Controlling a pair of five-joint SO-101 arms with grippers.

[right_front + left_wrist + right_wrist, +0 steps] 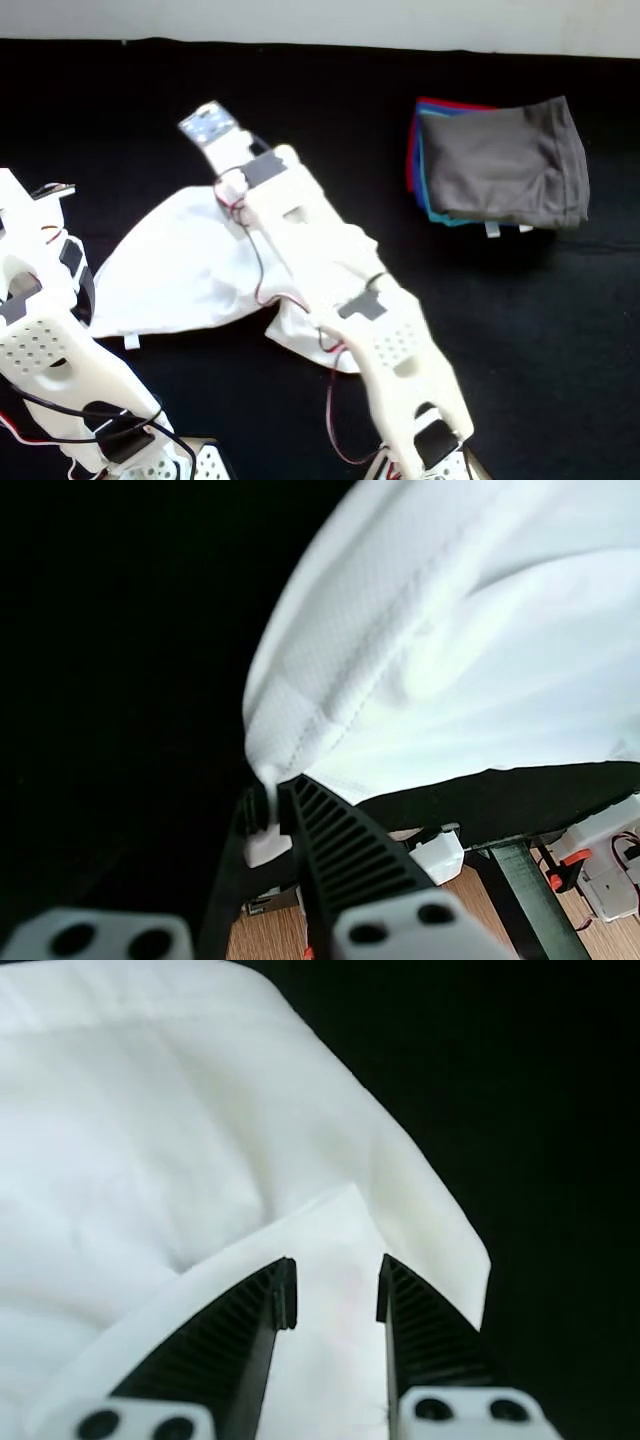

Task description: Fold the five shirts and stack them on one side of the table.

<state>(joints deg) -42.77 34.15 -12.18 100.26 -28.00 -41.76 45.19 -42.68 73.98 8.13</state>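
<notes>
A white shirt [185,265] lies spread and rumpled on the black table, left of centre. My left gripper [272,802] is at its left edge, shut on a pinch of the hem. The left arm [45,340] rises from the table's near left corner. My right gripper [335,1290] hangs open just above the white shirt [150,1160], near a folded-over corner, with cloth showing between its fingers. The right arm [330,270] stretches across the shirt's right part and hides it. A stack of folded shirts [500,165], grey on top, sits at the far right.
Red, blue and teal edges [415,160] peek out under the grey shirt. A small tag [131,342] pokes from the white shirt's near edge. The black table [560,340] is bare at the near right. Past its edge, the left wrist view shows a wooden floor [270,935].
</notes>
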